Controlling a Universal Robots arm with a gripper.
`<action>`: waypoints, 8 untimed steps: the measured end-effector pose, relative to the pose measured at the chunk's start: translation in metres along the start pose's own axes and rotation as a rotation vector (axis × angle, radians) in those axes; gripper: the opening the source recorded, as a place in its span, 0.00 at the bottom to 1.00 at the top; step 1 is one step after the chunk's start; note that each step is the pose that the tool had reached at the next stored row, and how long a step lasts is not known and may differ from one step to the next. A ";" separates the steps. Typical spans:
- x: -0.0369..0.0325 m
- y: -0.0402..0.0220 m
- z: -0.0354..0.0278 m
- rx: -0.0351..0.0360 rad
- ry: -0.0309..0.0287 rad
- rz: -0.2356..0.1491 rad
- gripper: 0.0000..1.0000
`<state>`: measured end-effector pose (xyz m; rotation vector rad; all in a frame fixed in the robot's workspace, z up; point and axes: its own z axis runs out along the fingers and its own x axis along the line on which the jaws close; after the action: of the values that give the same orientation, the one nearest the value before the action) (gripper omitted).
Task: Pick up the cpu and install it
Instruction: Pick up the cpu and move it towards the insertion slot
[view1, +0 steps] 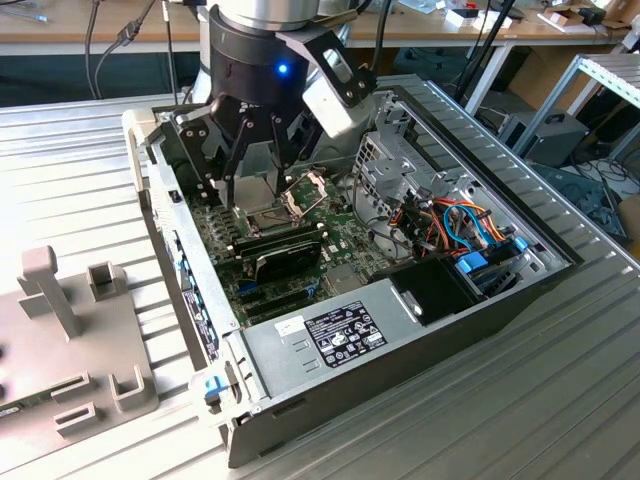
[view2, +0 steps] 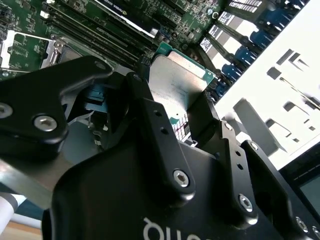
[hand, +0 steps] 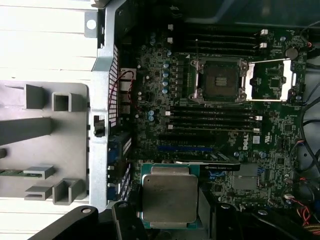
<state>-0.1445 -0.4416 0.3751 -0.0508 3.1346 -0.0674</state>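
We are holding the cpu, a small flat square chip with a silver-grey metal top on a green edge. The black multi-fingered end effector is clamped on it, with one finger pressing on each of two opposite sides. The chip is hanging face-up inside the open black and grey computer case, which is lying on the ribbed metal surface.

In the first wrist view the chip is sitting above the green motherboard, near its long black slots. It is well apart from the square metal socket frame, whose hinged plate is standing folded open to one side.

We are judging the pick-up done and the install not yet made, since the socket bed is showing bare. Seating the chip is calling for centring it over that frame, level and square to its edges, with its corners matching, then lowering it gently without sliding it.
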 end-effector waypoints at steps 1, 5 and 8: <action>-0.0010 0.0000 0.0000 -0.0001 0.0000 0.000 0.55; -0.0059 -0.0002 0.0000 0.0000 0.0000 0.000 0.55; -0.0091 -0.0003 0.0000 0.0000 0.0000 0.000 0.55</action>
<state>-0.1354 -0.4416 0.3751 -0.0507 3.1346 -0.0675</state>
